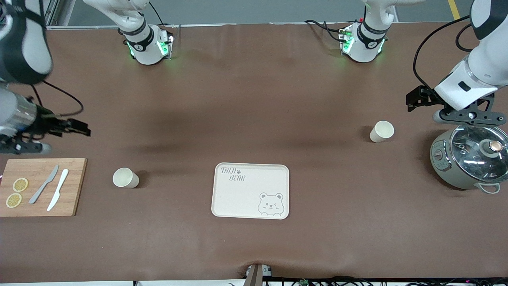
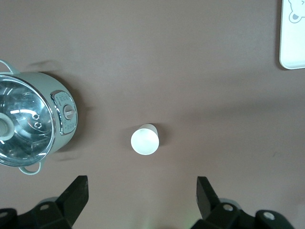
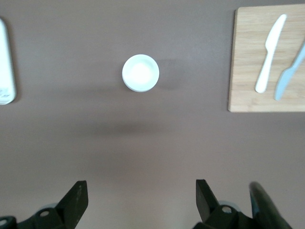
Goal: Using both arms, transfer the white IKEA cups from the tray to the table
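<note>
Wooden cutting board (image 1: pixel 41 186) bearing two knives (image 1: pixel 51 189), apparently lemon slices (image 1: pixel 16 192), glass-lidded pot (image 1: pixel 468 161)

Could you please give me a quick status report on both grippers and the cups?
Left gripper open, above the table by the pot. Right gripper open, above the table by the cutting board. Both cups on table, tray empty. Nothing obstructing.

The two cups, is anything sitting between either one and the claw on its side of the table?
Nothing visible. Both cups stand on the bare table, off the tray. The left claw and right claw hang open above, with only bare mat between.
</note>
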Controlling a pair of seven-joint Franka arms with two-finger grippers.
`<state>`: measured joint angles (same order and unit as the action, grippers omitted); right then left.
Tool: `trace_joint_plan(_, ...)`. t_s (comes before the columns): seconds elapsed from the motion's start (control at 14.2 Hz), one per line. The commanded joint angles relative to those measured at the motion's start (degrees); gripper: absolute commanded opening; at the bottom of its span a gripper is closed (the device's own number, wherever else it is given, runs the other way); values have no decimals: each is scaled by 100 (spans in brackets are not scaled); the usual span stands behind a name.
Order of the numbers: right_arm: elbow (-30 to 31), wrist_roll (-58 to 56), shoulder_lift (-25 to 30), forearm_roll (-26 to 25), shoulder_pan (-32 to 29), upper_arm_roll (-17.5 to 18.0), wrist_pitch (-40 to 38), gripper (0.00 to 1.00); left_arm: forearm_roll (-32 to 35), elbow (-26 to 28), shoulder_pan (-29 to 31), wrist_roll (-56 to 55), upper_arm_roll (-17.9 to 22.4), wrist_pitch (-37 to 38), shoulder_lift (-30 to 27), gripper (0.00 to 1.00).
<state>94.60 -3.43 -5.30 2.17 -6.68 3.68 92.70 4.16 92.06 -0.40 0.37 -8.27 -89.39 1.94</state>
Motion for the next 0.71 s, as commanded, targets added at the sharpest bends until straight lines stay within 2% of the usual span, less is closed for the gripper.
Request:
trace_joint_plan(0.0, -871, 263, -139, -120, 131, 36, -777, 100, 252, -57, -48, 103, 36, 36, 26, 100)
trace_joint_plan(0.21, -1197, 624, -42, -120, 360, 36, -1008, 100, 244, -57, -39, 112, 10, 36, 17, 100)
trace_joint_plan(0.63, -1339, 616, -33, -129, 343, 19, -1026, 100, 226, -74, -39, 130, 1, 44, -9, 100)
